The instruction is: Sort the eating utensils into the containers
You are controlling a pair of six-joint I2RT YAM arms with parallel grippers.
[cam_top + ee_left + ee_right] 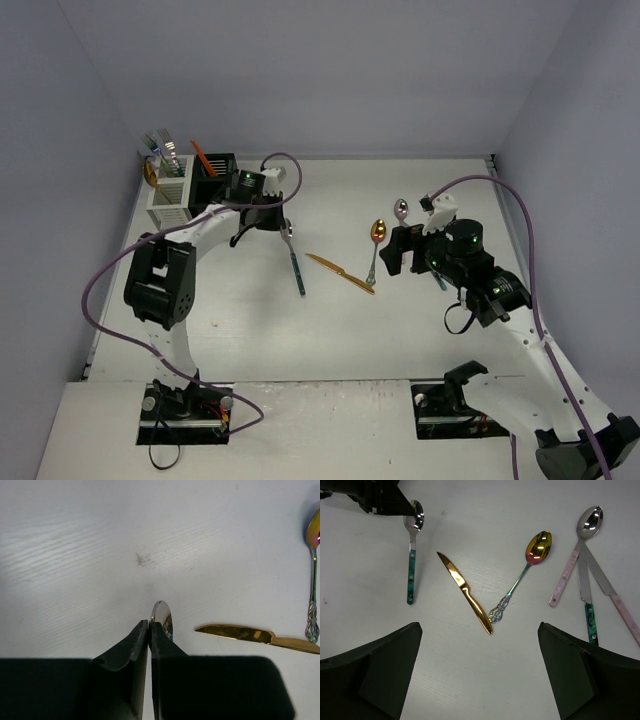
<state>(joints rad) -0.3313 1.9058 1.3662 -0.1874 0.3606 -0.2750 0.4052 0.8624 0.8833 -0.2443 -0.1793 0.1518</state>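
My left gripper (149, 625) is shut on the bowl of a silver spoon with a teal patterned handle (295, 265); the bowl's tip (162, 617) pokes out past the fingers. In the right wrist view that spoon (411, 555) hangs from the gripper at the top left. A gold knife (340, 272) lies mid-table beside an iridescent gold spoon (377, 235). My right gripper (408, 250) hovers open over the table (479, 627), holding nothing. The white container (170, 200) and the black container (213, 175) stand at the far left with utensils in them.
At the right lie a pink-handled spoon (580, 540), a teal-handled knife (585, 595) and a pink-handled knife (615, 600), fanned together. Orange-red chopsticks (203, 157) stick out of the black container. Walls close off the table's left, back and right sides.
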